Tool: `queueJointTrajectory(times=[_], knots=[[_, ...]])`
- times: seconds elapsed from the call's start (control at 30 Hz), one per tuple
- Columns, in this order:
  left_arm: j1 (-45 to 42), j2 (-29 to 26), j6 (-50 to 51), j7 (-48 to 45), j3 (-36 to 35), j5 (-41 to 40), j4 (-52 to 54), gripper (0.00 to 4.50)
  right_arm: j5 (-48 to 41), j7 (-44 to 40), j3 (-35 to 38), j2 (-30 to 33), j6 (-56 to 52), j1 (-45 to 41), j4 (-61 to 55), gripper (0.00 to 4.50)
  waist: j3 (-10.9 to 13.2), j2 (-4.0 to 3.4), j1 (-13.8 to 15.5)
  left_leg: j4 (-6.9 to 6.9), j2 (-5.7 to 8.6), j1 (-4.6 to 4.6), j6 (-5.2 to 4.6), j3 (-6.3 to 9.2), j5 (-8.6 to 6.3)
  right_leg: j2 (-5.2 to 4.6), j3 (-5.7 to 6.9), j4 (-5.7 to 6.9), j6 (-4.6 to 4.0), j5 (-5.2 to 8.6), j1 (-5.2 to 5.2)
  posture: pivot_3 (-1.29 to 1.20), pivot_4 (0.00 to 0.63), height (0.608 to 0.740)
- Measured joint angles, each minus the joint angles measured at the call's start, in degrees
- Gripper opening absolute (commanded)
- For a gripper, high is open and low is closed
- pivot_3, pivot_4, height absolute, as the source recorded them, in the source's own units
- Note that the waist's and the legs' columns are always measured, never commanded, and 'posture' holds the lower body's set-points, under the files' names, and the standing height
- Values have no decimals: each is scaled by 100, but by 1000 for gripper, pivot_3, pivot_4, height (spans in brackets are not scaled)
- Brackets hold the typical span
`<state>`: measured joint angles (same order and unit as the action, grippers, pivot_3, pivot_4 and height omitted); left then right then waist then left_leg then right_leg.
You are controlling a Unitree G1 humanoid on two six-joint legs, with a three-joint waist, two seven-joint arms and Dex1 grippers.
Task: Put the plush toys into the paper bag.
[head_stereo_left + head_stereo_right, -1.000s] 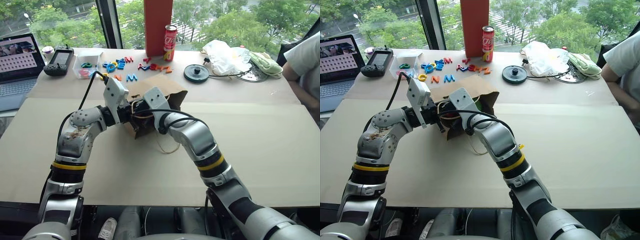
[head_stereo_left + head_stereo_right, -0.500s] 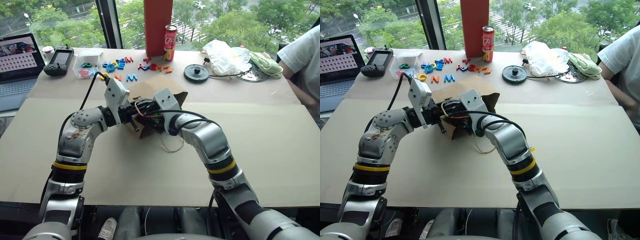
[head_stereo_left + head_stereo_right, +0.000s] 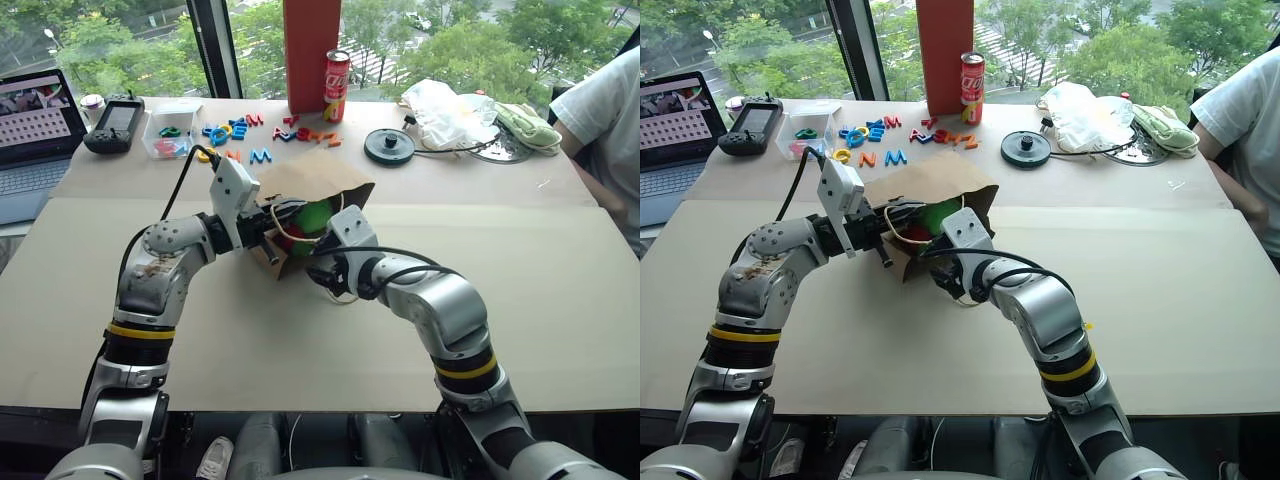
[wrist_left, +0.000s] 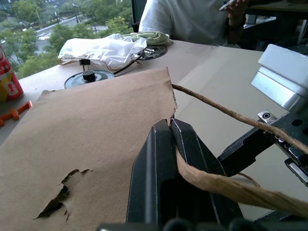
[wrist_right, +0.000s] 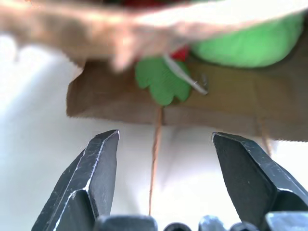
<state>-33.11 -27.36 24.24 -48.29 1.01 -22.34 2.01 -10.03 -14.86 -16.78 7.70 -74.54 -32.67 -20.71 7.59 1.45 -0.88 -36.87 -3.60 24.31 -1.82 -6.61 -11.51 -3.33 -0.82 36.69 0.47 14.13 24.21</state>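
Currently the left gripper [image 4: 171, 126] is clamped on the rim of the paper bag [image 3: 315, 172] together with a tan cord handle [image 4: 216, 111], holding the mouth open. The right gripper [image 5: 166, 144] has its fingers spread apart and empty, positioned just in front of the bag mouth. The bag lies on its side near the middle of the table [image 3: 560, 290], toward the far edge. Inside the mouth rest the bright green plush [image 5: 250, 43] and the red chili plush with its green stem [image 5: 161, 79]. A second cord handle [image 3: 338, 290] trails on the table.
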Motion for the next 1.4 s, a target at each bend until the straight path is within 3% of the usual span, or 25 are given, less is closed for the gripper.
queueJointTrajectory(times=[0.17,0.27,0.53,0.97,1.13,1.4], knots=[[-11,2,-7,-9,1,1,-46,0,33,79,-162,-69,315,213,443,3451,0,0,0,0,0,-1,0,0,0,0,0,-2,0,0,0,0,150,739],[-13,6,-12,-10,4,1,-47,0,44,110,-167,-125,538,214,612,2857,0,0,-13,-1,-1,-6,0,0,0,1,-1,-5,0,0,-2,0,150,739],[-13,7,-12,-5,4,1,-47,0,80,110,-179,-94,677,215,688,91,0,0,-14,0,-1,-6,0,1,0,1,-2,-3,0,0,0,0,150,739],[-53,128,-4,45,-21,-31,-82,0,52,40,-5,145,752,234,326,38,0,0,5,-1,0,0,0,1,0,-1,-3,-4,0,1,2,0,150,739],[-431,557,379,546,-661,-570,-338,0,-50,-298,599,866,997,-52,-703,38,1,1,18,-3,4,0,0,7,0,-3,-1,-10,2,2,-1,0,150,739],[-457,853,810,1063,-1111,-1022,-447,0,-265,-559,857,1105,1159,-312,-1215,38,0,1,-10,2,2,-3,0,8,0,2,-2,-7,2,2,-1,0,150,739]])
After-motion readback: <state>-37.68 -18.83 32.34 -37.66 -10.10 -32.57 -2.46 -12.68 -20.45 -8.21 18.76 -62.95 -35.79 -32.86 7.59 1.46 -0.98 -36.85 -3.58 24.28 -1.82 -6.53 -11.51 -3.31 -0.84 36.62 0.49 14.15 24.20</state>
